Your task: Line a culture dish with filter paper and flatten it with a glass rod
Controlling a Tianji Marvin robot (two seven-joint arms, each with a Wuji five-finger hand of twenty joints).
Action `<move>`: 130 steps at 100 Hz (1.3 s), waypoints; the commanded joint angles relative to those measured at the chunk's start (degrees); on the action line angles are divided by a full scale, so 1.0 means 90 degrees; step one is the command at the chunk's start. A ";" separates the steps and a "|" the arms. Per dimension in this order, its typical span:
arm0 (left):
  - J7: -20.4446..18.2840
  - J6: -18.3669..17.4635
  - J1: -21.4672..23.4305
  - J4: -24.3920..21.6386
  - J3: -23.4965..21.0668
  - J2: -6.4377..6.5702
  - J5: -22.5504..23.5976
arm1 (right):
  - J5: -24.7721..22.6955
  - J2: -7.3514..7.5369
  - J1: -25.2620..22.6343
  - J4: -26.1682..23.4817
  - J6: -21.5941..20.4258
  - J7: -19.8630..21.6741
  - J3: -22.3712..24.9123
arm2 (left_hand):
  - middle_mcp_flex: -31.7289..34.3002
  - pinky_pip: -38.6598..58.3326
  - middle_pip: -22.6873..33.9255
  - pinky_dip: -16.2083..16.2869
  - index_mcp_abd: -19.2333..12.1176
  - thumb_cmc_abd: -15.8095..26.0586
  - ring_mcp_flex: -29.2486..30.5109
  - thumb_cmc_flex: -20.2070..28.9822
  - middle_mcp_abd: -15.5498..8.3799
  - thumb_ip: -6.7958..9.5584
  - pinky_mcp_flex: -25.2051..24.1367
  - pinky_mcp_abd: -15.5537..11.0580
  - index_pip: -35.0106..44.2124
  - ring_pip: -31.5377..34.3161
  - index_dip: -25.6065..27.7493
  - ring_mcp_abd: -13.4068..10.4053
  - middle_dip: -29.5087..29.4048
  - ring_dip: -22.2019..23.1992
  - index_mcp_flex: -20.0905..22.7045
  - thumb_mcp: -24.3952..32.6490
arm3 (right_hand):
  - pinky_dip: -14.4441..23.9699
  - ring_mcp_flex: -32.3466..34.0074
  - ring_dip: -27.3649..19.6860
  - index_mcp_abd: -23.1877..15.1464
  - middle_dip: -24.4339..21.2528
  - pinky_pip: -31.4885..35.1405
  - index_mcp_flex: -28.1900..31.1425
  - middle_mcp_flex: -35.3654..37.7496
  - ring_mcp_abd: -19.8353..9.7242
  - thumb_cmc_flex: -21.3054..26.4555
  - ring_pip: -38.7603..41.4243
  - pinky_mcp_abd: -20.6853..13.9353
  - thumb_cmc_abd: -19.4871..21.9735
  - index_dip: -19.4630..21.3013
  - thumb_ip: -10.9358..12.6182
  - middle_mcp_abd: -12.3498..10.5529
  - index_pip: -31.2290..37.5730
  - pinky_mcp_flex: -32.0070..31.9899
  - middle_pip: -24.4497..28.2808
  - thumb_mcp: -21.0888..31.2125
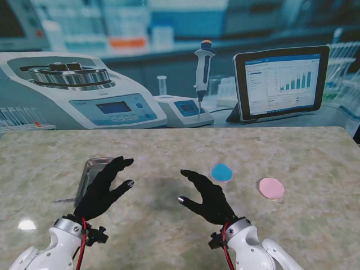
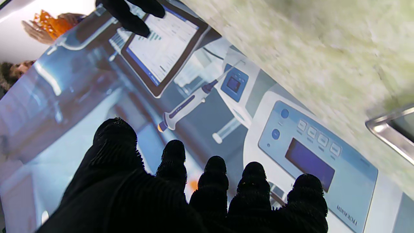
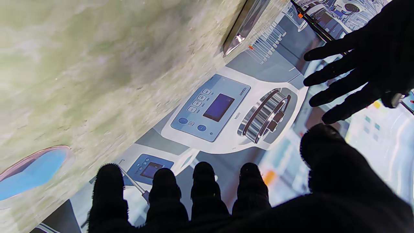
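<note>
- The bench [image 1: 180, 143] carries everything.
- A metal tray [image 1: 93, 171] lies just beyond the left hand [image 1: 104, 188], partly hidden by it.
- Both hands hover with fingers spread, holding nothing.
- A blue disc [image 1: 221, 171] sits beside the right hand [image 1: 208, 197]'s knuckles; a pink disc [image 1: 271, 188] lies farther to its right.

Stand overhead, wrists low, shared backdrop

Bright, even light (blurred wrist views)
</note>
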 commanded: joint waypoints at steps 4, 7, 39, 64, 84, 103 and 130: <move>-0.0121 0.0117 -0.0177 0.0162 -0.0190 0.0072 0.0202 | 0.0029 -0.0035 -0.0081 -0.0032 -0.0022 -0.0025 0.0008 | 0.0000 0.0272 0.0060 0.0330 0.0039 -0.0024 -0.0128 0.0174 0.0000 0.0077 -0.0065 -0.0120 0.0123 0.0033 0.0084 -0.0016 0.0099 0.0099 -0.0091 -0.0069 | -0.0105 -0.0165 -0.0057 -0.0187 -0.0037 -0.0103 0.0008 -0.0121 -0.0243 -0.0092 -0.0181 -0.0141 0.0197 -0.0070 0.0093 -0.0301 -0.0096 -0.0126 -0.0099 -0.0132; -0.0165 0.0141 -0.0216 0.0205 -0.0243 0.0083 0.0271 | 0.0029 -0.0036 -0.0087 -0.0039 -0.0028 -0.0031 0.0014 | 0.0009 0.0281 0.0068 0.0351 0.0044 -0.0047 -0.0125 0.0191 -0.0004 0.0077 -0.0064 -0.0125 0.0130 0.0037 0.0087 -0.0019 0.0102 0.0109 -0.0082 -0.0067 | -0.0100 -0.0164 -0.0053 -0.0179 -0.0035 -0.0100 0.0008 -0.0123 -0.0243 -0.0085 -0.0177 -0.0144 0.0197 -0.0066 0.0094 -0.0305 -0.0092 -0.0123 -0.0097 -0.0131; -0.0713 0.0222 -0.0311 0.0518 -0.0992 0.0230 0.1153 | 0.0062 -0.0037 -0.0138 -0.0093 -0.0051 -0.0029 0.0070 | 0.0133 0.0501 0.0316 0.0925 0.0064 -0.0329 -0.0089 0.0361 -0.0004 0.0064 -0.0120 -0.0124 0.0377 0.0121 0.0208 0.0028 0.0168 0.0417 0.0052 -0.0020 | -0.0031 -0.0156 -0.0014 -0.0152 0.0009 -0.0061 -0.0004 -0.0102 -0.0249 -0.0062 -0.0137 -0.0160 0.0189 0.0037 0.0098 -0.0319 -0.0039 -0.0117 -0.0025 -0.0146; -0.0986 0.0354 -0.0355 0.0741 -0.1403 0.0310 0.1751 | 0.0062 -0.0030 -0.0244 -0.0235 -0.0027 -0.0011 0.0134 | 0.0211 0.0608 0.0524 0.1185 0.0097 -0.0366 0.0080 0.0403 0.0224 0.0049 -0.0152 -0.0105 0.0494 0.0150 0.0269 0.0085 0.0169 0.0478 0.0270 0.0003 | 0.0026 -0.0152 0.0004 -0.0102 0.0037 -0.0021 -0.0008 -0.0103 -0.0257 -0.0047 -0.0110 -0.0163 0.0179 0.0186 0.0101 -0.0308 0.0014 -0.0110 0.0038 -0.0149; -0.1293 0.0601 -0.0440 0.0925 -0.1594 0.0400 0.2426 | 0.0070 -0.0034 -0.0295 -0.0278 -0.0021 -0.0028 0.0168 | 0.0322 0.0683 0.0994 0.1457 0.0179 -0.0347 0.0257 0.0404 0.0250 0.0039 -0.0091 -0.0058 0.0551 0.0170 0.0320 0.0140 0.0255 0.0536 0.0448 0.0000 | 0.0063 -0.0148 0.0012 -0.0089 0.0044 0.0008 -0.0029 -0.0105 -0.0269 -0.0025 -0.0095 -0.0170 0.0179 0.0324 0.0104 -0.0302 0.0039 -0.0104 0.0064 -0.0147; -0.1402 0.0791 -0.0595 0.1216 -0.1644 0.0461 0.2985 | 0.0098 -0.0039 -0.0296 -0.0274 -0.0025 -0.0035 0.0176 | 0.0639 0.0780 0.1340 0.1586 0.0348 -0.0416 0.0597 0.0458 0.0316 0.0032 0.0163 0.0043 0.0866 0.0270 0.0496 0.0234 0.0231 0.0626 0.0844 0.0039 | 0.0100 -0.0142 0.0019 -0.0075 0.0047 0.0049 -0.0039 -0.0108 -0.0277 -0.0008 -0.0079 -0.0175 0.0170 0.0420 0.0109 -0.0293 0.0049 -0.0092 0.0078 -0.0143; -0.1655 0.1017 -0.0832 0.1599 -0.1624 0.0551 0.3601 | 0.0125 -0.0039 -0.0293 -0.0266 -0.0041 -0.0023 0.0193 | 0.1285 0.0998 0.1608 0.1702 0.0442 -0.0479 0.1095 0.0467 0.0469 0.0013 0.0438 0.0200 0.1422 0.0502 0.0814 0.0423 0.0280 0.0817 0.1390 0.0105 | 0.0140 -0.0136 0.0024 -0.0065 0.0051 0.0100 -0.0044 -0.0101 -0.0291 0.0014 -0.0063 -0.0186 0.0158 0.0521 0.0116 -0.0291 0.0059 -0.0084 0.0094 -0.0134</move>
